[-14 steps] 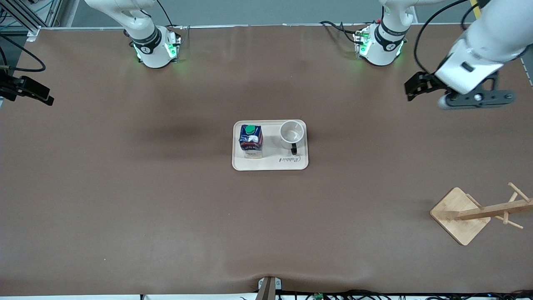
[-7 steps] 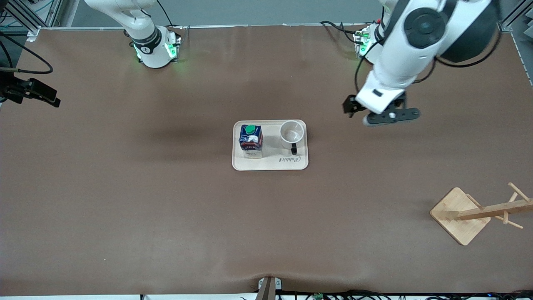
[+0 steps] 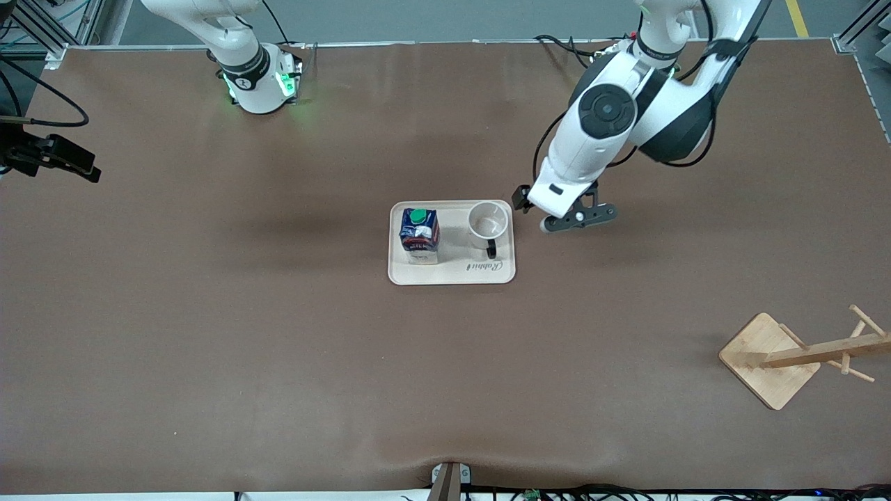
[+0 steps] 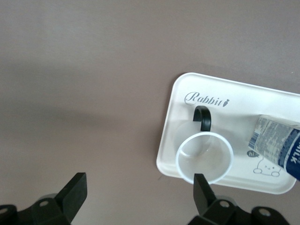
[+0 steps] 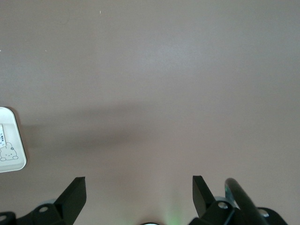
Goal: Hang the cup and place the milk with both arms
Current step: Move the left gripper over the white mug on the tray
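Frame edge cuts milk (image 4: 280,149) and rack (image 3: 828,351).

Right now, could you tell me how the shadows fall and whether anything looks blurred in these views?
Front view: even overhead light, a soft dark patch on the table beside the tray. Left wrist view: the milk is cropped, the cup sharp. Right wrist view: one faint shadow band.

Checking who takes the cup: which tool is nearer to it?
Left. The left tool, open, hovers beside the cup at the tray's edge; the right tool, open, waits over the right arm's table end.
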`<act>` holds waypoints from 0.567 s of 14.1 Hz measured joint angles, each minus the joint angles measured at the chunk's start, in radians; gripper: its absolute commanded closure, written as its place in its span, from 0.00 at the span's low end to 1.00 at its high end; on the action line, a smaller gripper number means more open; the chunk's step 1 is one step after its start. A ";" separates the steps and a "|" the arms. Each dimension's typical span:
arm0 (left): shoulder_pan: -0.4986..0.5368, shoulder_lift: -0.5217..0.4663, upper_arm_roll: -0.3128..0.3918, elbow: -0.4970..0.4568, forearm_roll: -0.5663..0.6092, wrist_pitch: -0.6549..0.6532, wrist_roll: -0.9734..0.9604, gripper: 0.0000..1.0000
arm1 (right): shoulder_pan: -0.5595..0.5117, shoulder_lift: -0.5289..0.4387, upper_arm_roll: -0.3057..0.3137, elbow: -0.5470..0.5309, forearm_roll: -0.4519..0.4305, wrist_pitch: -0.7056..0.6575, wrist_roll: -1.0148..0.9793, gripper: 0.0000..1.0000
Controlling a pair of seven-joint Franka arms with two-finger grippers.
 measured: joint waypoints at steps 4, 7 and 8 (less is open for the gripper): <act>-0.070 0.111 -0.001 -0.005 0.118 0.067 -0.123 0.00 | 0.000 0.011 0.000 0.000 0.000 0.003 0.000 0.00; -0.093 0.163 -0.001 -0.006 0.160 0.075 -0.149 0.07 | 0.000 0.012 0.000 0.000 0.000 0.003 0.000 0.00; -0.095 0.179 -0.001 -0.006 0.165 0.078 -0.149 0.11 | 0.000 0.012 0.000 0.000 0.000 0.003 0.000 0.00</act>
